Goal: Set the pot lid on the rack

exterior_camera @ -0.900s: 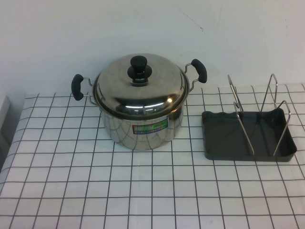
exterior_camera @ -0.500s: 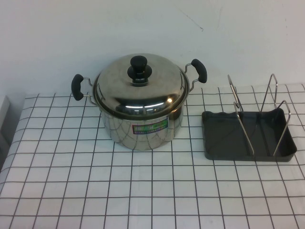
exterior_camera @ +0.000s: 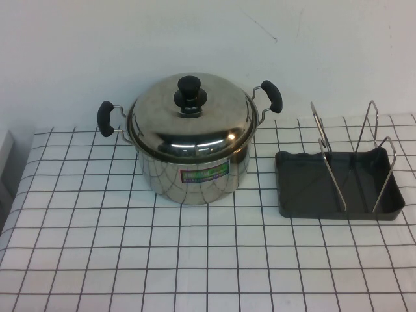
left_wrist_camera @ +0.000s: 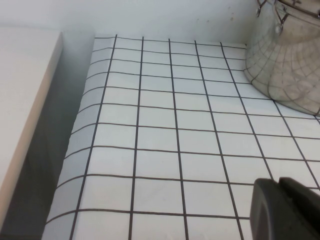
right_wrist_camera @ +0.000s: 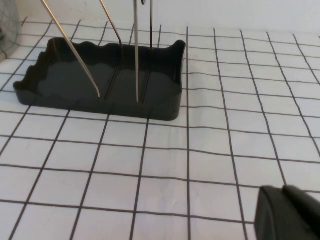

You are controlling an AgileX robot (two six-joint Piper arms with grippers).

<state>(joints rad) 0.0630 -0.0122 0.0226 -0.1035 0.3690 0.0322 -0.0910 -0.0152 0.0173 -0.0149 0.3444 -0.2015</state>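
On the grid-patterned table [exterior_camera: 195,260], the pot lid [exterior_camera: 188,120] is sitting on the pot [exterior_camera: 192,172]. Just beside it, on the robot's right, the rack [exterior_camera: 338,185] is standing apart. Only a dark corner of the left gripper [left_wrist_camera: 287,210] and of the right gripper [right_wrist_camera: 290,212] is showing, each hovering over bare table, holding nothing visible; both are fully closed.
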